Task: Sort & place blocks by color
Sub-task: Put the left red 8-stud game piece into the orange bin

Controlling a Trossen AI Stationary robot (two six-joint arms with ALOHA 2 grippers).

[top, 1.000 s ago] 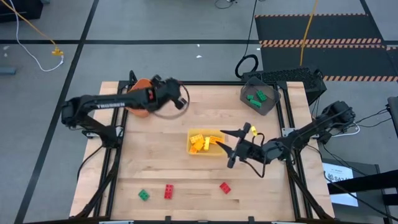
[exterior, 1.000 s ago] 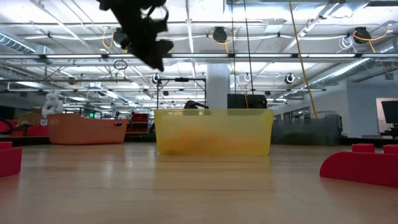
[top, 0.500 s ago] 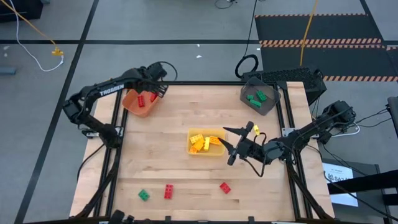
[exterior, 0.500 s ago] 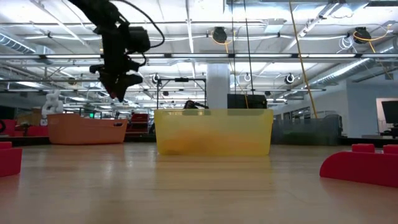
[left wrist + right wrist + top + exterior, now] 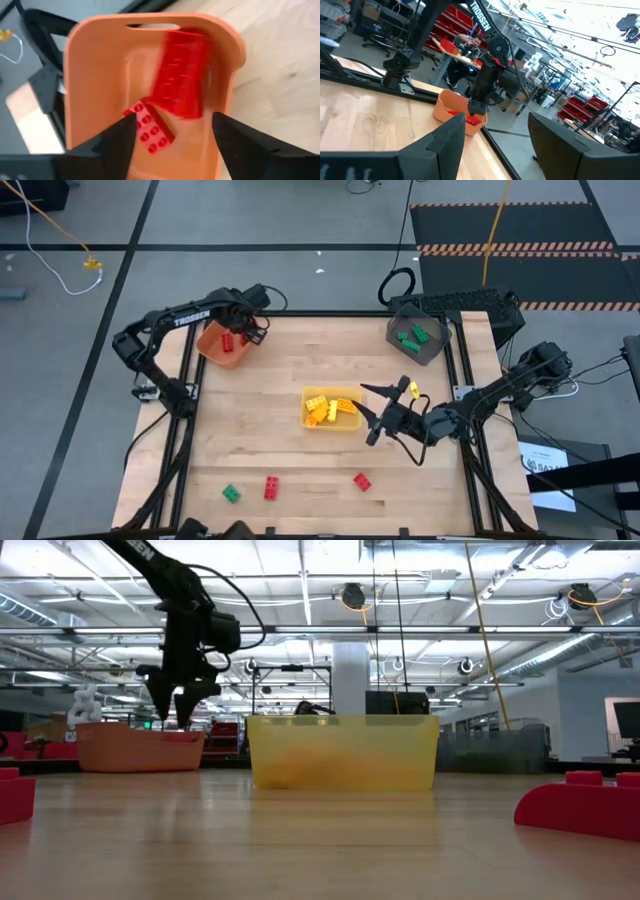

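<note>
My left gripper (image 5: 175,135) hangs open over the orange bin (image 5: 224,343) at the table's far left corner, fingers pointing steeply down. Below it in the bin, one red block (image 5: 180,75) shows blurred and a second red block (image 5: 152,127) lies on the floor. My right gripper (image 5: 367,416) hovers open and level just right of the yellow bin (image 5: 330,409), with nothing between its fingers. One green block (image 5: 231,493) and two red blocks (image 5: 271,487) (image 5: 361,481) lie flat on the table near its front edge.
The yellow bin at mid-table holds several yellow blocks. A dark grey bin (image 5: 418,338) at the far right holds green blocks. Bare wood lies between the bins and the loose blocks in front.
My left gripper has swung toward the table's left edge until it stands over the orange bin, tipped to point down, and sunk. Its fingers have opened, and the red block it carried has dropped into the bin.
</note>
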